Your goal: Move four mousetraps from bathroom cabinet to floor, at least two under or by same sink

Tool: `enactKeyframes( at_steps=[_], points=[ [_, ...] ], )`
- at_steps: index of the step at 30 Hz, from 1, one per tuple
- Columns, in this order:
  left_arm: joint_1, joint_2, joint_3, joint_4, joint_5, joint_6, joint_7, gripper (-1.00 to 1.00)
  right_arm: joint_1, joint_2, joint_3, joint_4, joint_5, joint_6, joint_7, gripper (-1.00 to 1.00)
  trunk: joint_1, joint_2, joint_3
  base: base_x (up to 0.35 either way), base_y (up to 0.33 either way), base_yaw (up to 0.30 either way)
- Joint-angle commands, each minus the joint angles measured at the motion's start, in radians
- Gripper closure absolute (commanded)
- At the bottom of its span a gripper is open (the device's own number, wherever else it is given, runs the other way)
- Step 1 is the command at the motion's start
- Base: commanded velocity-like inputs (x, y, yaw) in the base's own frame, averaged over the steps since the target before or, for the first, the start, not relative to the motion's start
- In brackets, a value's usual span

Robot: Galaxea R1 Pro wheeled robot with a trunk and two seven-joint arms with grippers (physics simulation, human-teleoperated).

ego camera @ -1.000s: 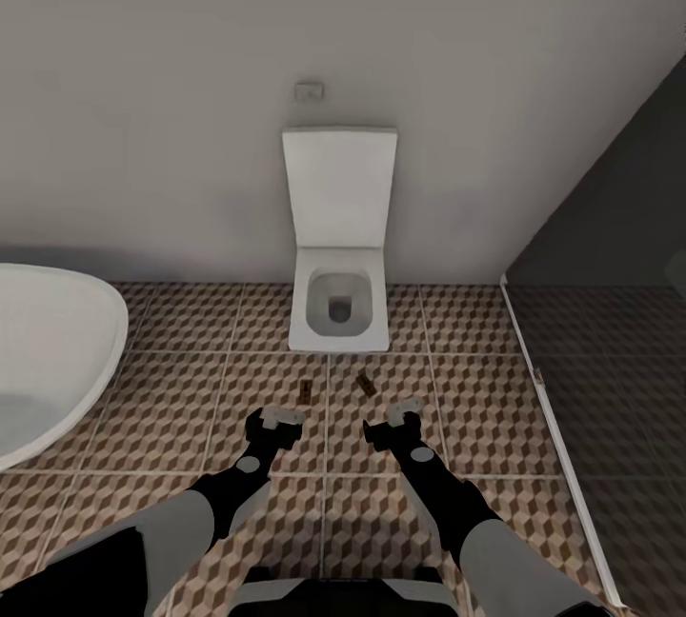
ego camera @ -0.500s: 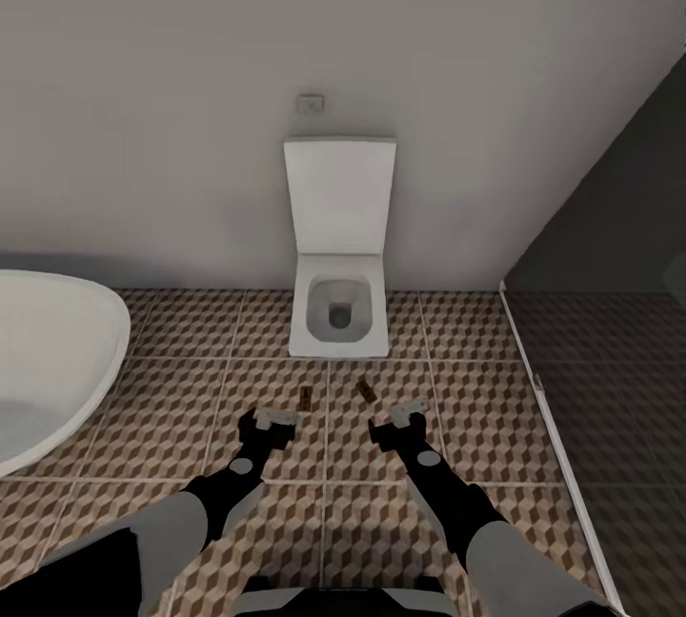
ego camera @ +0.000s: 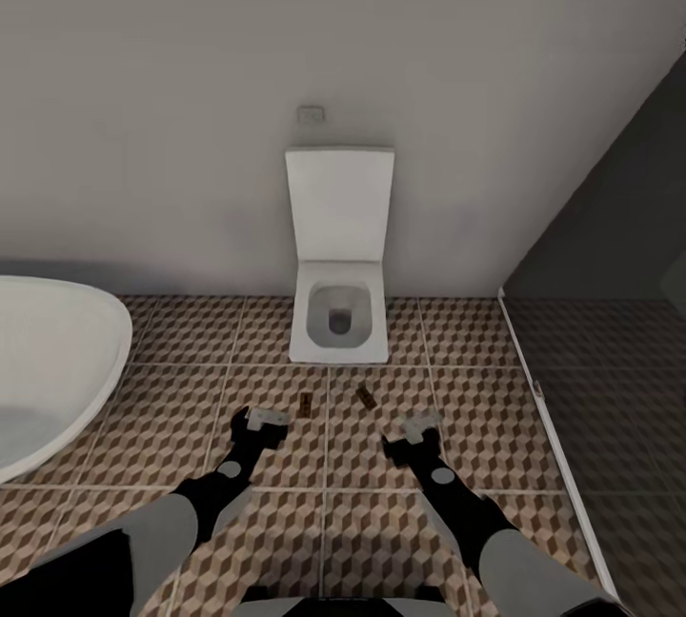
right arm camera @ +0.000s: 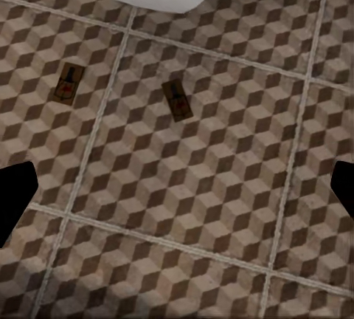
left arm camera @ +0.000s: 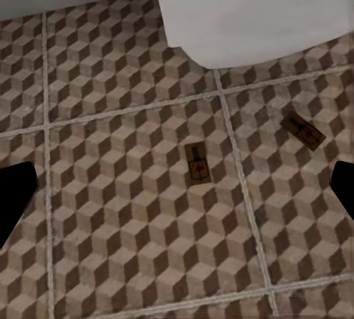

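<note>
Two mousetraps lie flat on the bathroom floor (ego camera: 171, 427) just in front of a white toilet (ego camera: 338, 322) whose lid stands raised against the grey wall (ego camera: 191, 74). The left mousetrap (ego camera: 305, 405) sits close to a pale grout line, its long side running roughly away from the robot; the right mousetrap (ego camera: 366, 396) lies near it, apart from it and turned at a slant. In the left wrist view the same pair shows on the cube-patterned tiles, the nearer board (left arm camera: 198, 162) with dark wire and a red spot, the other (left arm camera: 303, 132) beyond a grout line, both short of the toilet's white base (left arm camera: 251, 23). The right wrist view shows them too, one (right arm camera: 177, 100) slanted, the other (right arm camera: 67, 83) across a grout line from it.

The left gripper (ego camera: 262, 420) hangs low over the tiles just beside the left mousetrap, its fingers spread wide and holding nothing. The right gripper (ego camera: 419, 428) hangs likewise over the tiles near the right mousetrap, spread and empty. Neither touches a board.

A white oval bathtub (ego camera: 48, 369) curves in at the left edge, and a plain dark grey shower floor (ego camera: 619, 427) lies to the right behind a thin pale sill. A small flush plate (ego camera: 311, 114) sits on the wall above the toilet
</note>
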Motion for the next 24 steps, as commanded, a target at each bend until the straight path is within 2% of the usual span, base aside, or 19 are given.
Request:
enactKeyframes(
  at_steps=[1,7,8,15,24],
  points=[
    [0.0,0.0,-0.009,0.006,0.002,-0.002,-0.004,-1.0,-0.001,-0.002,0.006,0.013,0.004,-0.012,-0.008,-1.0,0.001,-0.001,0.0,0.0,0.0,0.0],
    [0.003,0.001,-0.008,0.058,0.004,-0.004,-0.083,-1.0,-0.001,-0.009,0.005,0.091,0.004,-0.099,-0.009,-1.0,0.001,-0.001,0.01,0.0,0.0,0.0],
    [0.004,0.001,-0.007,0.091,0.005,-0.005,-0.114,-1.0,-0.001,-0.01,0.005,0.121,0.004,-0.124,-0.009,-1.0,0.001,-0.001,0.012,0.0,0.0,0.0],
    [0.012,0.001,-0.007,0.134,0.005,-0.009,-0.153,-1.0,0.0,-0.014,0.005,0.169,0.004,-0.151,-0.009,-1.0,0.001,-0.001,0.023,0.0,0.0,0.0],
    [0.032,0.011,-0.006,0.195,0.007,-0.082,-0.223,-1.0,0.0,-0.023,0.005,0.28,0.003,-0.251,-0.01,-1.0,0.001,-0.001,0.038,0.0,0.0,0.0]
  ],
)
